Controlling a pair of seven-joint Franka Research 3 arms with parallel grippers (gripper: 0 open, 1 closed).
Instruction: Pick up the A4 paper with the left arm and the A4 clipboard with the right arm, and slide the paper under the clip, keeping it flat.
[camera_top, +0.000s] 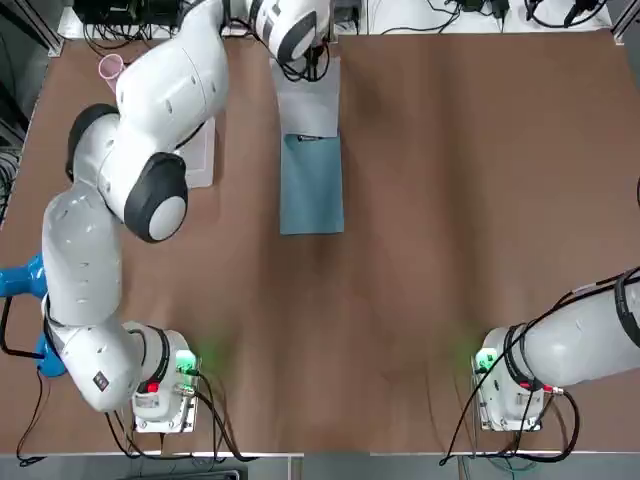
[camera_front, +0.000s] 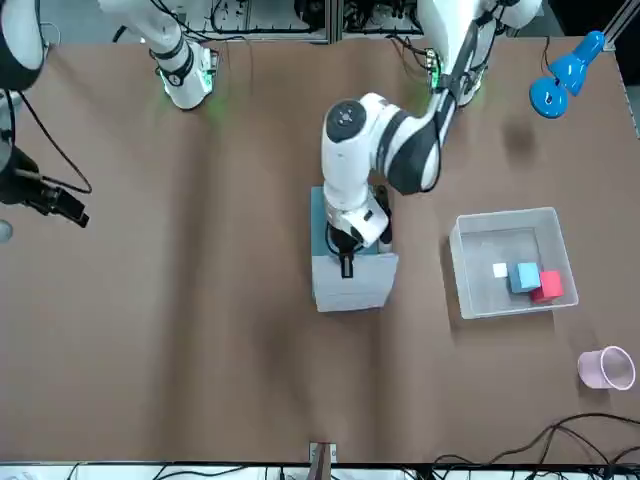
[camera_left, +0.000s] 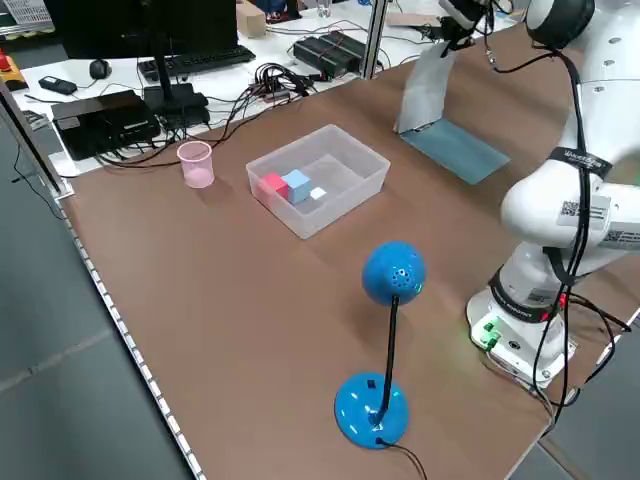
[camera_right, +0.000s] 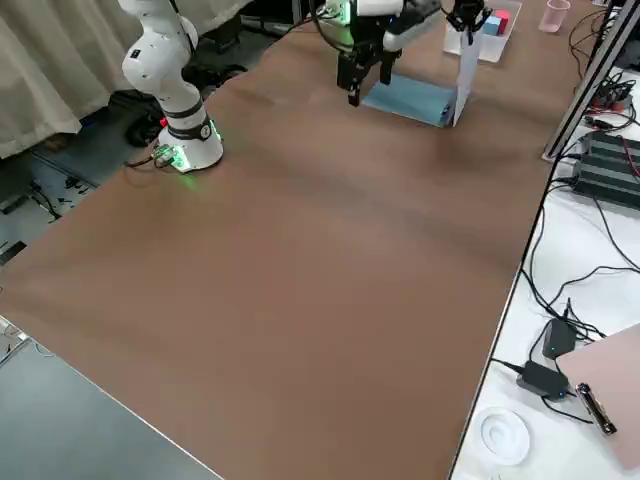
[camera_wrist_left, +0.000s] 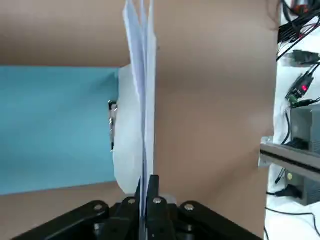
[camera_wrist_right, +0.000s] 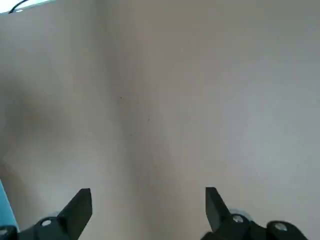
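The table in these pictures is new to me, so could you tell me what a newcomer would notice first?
Probably the left arm, reaching over the table's far side, its pincer pinching upright white paper at the clipped end of the light-blue clipboard. Next, the bright blue lamp standing near the left arm's base, and the clear bin of small blocks beyond it.

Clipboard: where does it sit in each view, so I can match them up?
Top: clipboard, upper middle.
Front: centre, mostly hidden behind the paper.
Left side: upper right.
Right side: top, right of centre.
Left wrist: left half, clip showing.
Right wrist: only a blue sliver at the lower left edge, probably the clipboard.
Shared landmark, all but right wrist: the raised paper beside it.
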